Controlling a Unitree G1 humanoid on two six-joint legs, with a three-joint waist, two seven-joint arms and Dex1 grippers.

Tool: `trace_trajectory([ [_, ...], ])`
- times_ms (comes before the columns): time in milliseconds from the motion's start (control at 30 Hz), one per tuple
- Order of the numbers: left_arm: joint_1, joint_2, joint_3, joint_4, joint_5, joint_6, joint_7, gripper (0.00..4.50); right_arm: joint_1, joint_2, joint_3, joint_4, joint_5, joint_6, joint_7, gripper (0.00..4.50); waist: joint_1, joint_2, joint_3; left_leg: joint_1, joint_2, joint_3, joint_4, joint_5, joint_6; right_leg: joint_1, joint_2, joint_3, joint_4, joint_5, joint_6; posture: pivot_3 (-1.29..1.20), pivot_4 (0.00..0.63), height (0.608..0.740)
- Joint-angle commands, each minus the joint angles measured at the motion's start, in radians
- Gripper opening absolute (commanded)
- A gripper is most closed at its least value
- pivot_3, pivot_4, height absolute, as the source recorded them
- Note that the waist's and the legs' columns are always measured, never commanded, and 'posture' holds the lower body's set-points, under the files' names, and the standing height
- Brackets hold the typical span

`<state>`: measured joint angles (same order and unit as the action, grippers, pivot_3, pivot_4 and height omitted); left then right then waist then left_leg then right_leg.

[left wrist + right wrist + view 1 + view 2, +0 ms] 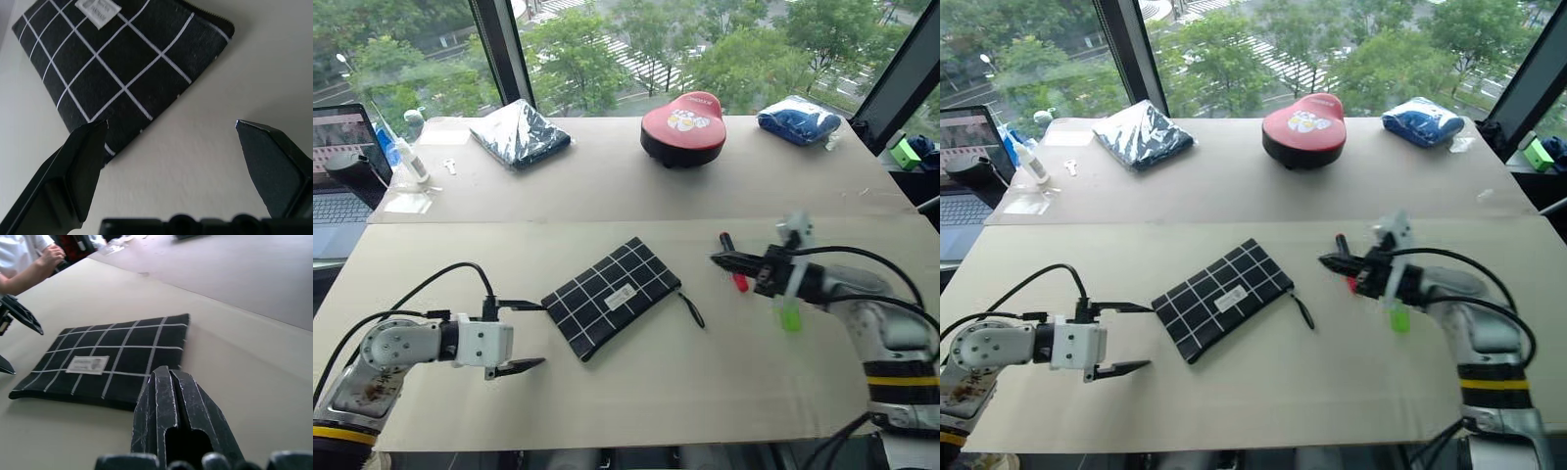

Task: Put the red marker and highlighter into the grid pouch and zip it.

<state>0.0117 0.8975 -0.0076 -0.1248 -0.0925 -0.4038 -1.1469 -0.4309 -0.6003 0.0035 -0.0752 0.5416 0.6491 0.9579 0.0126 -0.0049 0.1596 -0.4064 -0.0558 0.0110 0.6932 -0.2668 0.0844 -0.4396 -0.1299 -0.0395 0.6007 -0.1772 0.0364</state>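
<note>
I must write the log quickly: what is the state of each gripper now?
Left gripper: open, holding nothing, beside the grid pouch.
Right gripper: fingers closed, nothing between them.

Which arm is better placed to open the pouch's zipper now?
Probably the right. Its pincer is shut and empty, pointing at the grid pouch from the side where the pull cord lies. The left pincer is open at the pouch's opposite end, better placed to hold it steady.

Red case (683, 127), two folded blue bags (519, 132) (799, 119), laptop (340, 176) beside table's (607, 186) left edge.
</note>
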Motion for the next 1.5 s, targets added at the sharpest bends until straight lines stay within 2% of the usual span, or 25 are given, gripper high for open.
trace_trajectory([
  [33, -0.007, 0.000, -0.034, -0.072, 0.011, 0.021, 0.012, 4.50, -0.053, 0.021, 0.058, -0.027, -0.032, -0.016, 0.003, 0.06, 0.002, 0.000, 0.000, 0.000, 0.000, 0.000, 0.000, 0.000, 0.000, 0.000, 0.000, 0.000, 0.000, 0.000, 0.000, 0.00, 0.150, 0.740],
  [300, 0.000, -0.028, -0.081, -0.071, 0.099, 0.006, 0.085, 4.50, -0.077, 0.041, 0.182, 0.053, -0.182, -0.139, 0.017, 0.06, 0.000, 0.000, 0.000, 0.001, -0.001, 0.000, 0.000, 0.003, -0.004, 0.001, 0.003, -0.001, 0.002, 0.000, 0.000, 0.00, 0.150, 0.740],
  [433, -0.009, -0.064, -0.102, -0.067, 0.133, -0.003, 0.132, 4.50, -0.090, 0.077, 0.218, 0.134, -0.270, -0.197, -0.038, 0.06, 0.000, 0.000, 0.000, 0.003, -0.002, 0.000, 0.001, 0.003, -0.004, 0.002, 0.004, -0.001, 0.003, 0.000, 0.000, 0.00, 0.150, 0.740],
  [767, -0.031, -0.078, -0.116, -0.042, 0.194, -0.022, 0.200, 4.50, -0.098, 0.066, 0.289, 0.189, -0.393, -0.201, -0.023, 0.06, 0.000, 0.000, 0.000, 0.007, -0.002, 0.000, 0.001, 0.002, -0.003, 0.003, 0.004, 0.000, 0.008, 0.000, 0.000, 0.00, 0.150, 0.740],
  [1167, -0.022, -0.135, -0.145, -0.030, 0.290, -0.046, 0.328, 4.50, -0.096, 0.068, 0.294, 0.154, -0.381, -0.088, -0.014, 0.06, 0.005, 0.000, 0.000, 0.011, -0.002, -0.001, 0.001, 0.002, -0.003, 0.005, 0.004, -0.001, 0.008, -0.001, 0.000, 0.00, 0.150, 0.740],
  [1500, -0.051, -0.167, -0.185, 0.133, 0.405, -0.196, 0.478, 4.50, -0.069, 0.065, 0.277, 0.111, -0.364, -0.059, -0.016, 0.06, 0.009, 0.000, -0.001, 0.019, -0.001, -0.002, 0.000, 0.002, -0.003, 0.012, 0.004, -0.001, 0.007, -0.001, 0.000, 0.00, 0.150, 0.740],
])
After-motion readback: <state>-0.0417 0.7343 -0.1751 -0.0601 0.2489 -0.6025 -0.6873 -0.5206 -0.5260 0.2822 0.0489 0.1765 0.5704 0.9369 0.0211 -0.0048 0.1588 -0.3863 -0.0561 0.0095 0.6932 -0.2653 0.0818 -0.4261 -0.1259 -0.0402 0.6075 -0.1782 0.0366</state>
